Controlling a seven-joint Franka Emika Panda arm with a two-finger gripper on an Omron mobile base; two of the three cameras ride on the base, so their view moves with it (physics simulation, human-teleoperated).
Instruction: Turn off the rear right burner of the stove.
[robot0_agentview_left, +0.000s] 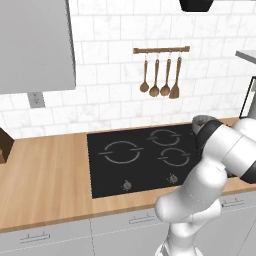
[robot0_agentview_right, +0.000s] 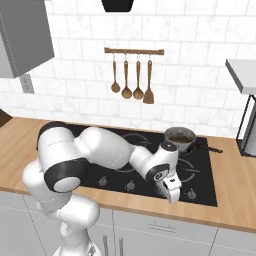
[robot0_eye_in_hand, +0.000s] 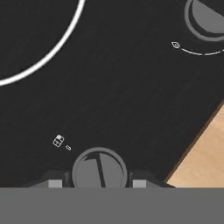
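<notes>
The stove (robot0_agentview_right: 206, 186) is a black glass cooktop set in a wooden counter, with grey ring burners and small round grey knobs along its front. In the right base view my gripper (robot0_agentview_right: 170, 193) hangs low over the front right part of the glass. In the hand view a round grey knob (robot0_eye_in_hand: 99, 170) with a raised bar sits between my two fingertips (robot0_eye_in_hand: 54, 183), with a small gap on each side. The gripper is open. A second knob (robot0_eye_in_hand: 205, 17) shows at the top right. The stove (robot0_agentview_left: 111, 175) and two front knobs (robot0_agentview_left: 127, 185) appear in the left base view.
A small silver-grey pot (robot0_agentview_right: 179, 136) with a long handle stands on the rear right burner. Wooden utensils hang on a rail (robot0_agentview_right: 134, 51) on the tiled wall. The wooden counter edge (robot0_eye_in_hand: 203, 153) lies just right of the knob. A range hood (robot0_agentview_right: 117, 5) hangs above.
</notes>
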